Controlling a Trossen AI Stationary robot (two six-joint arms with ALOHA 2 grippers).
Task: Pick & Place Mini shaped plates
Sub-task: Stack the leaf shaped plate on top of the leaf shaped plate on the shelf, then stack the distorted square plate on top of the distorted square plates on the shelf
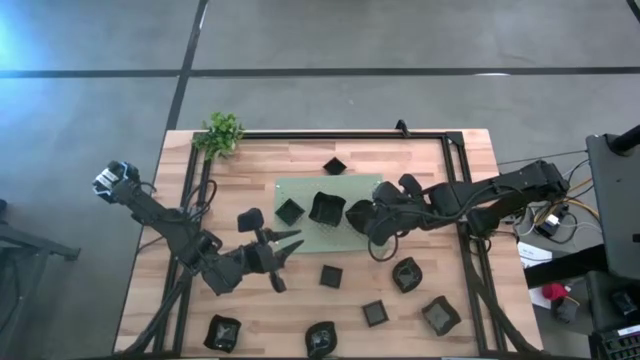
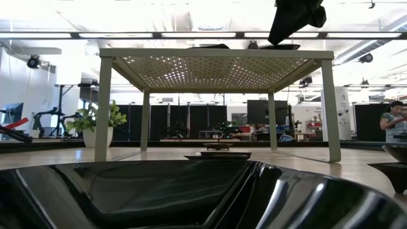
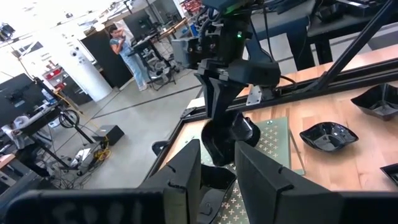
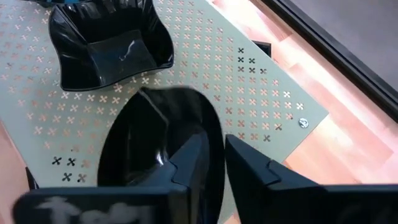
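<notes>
The light green perforated rack stands mid-table. Two glossy black mini plates rest on it; one shows in the right wrist view. My right gripper is over the rack's right part, shut on a third black plate. My left gripper hovers open and empty at the rack's near left corner, pointing toward the right gripper. Several more black plates lie on the wood nearer the front. My right gripper pinches the rim of the black plate between its two fingers, one finger inside the bowl and one outside. The fingers come from above, pointing down. The plate hangs tilted over the rack; whether its lower edge touches the rack I cannot tell.
A small leafy plant stands at the far left corner. A black plate lies beyond the rack; others lie along the near edge. A black frame rail borders the table. A person stands in the room behind.
</notes>
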